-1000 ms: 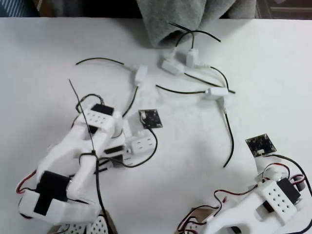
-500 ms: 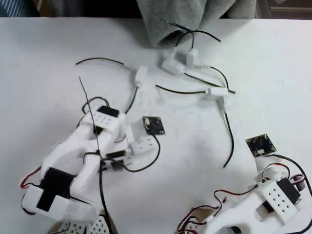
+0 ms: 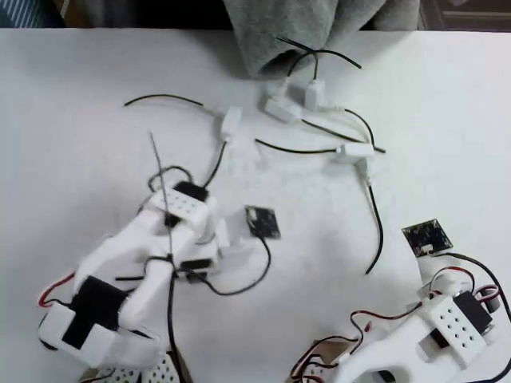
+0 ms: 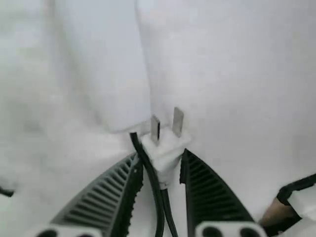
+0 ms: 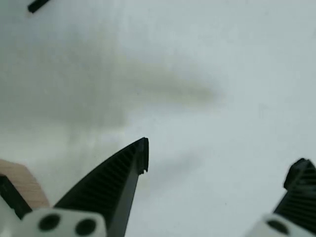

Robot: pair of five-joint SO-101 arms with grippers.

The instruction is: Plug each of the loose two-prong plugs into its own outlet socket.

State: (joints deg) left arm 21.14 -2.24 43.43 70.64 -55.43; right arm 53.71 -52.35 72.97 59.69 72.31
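My left gripper is shut on a white two-prong plug with a black cord; the prongs point away from the wrist. A white block's edge lies just beyond the prongs. From above, the left gripper sits left of centre with the cord looping beside it. Several loose white plugs lie farther back: one on the left, two by the grey cloth, one to the right. My right gripper is open over bare table at the front right.
A grey cloth hangs over the table's far edge. Black cords trail across the middle. The right arm rests near the front right corner, red wires beside it. The white table has free room at the far left.
The left arm has moved to the right and toward the front edge, carrying the plug and its cord. The right arm and the loose plugs have stayed put.
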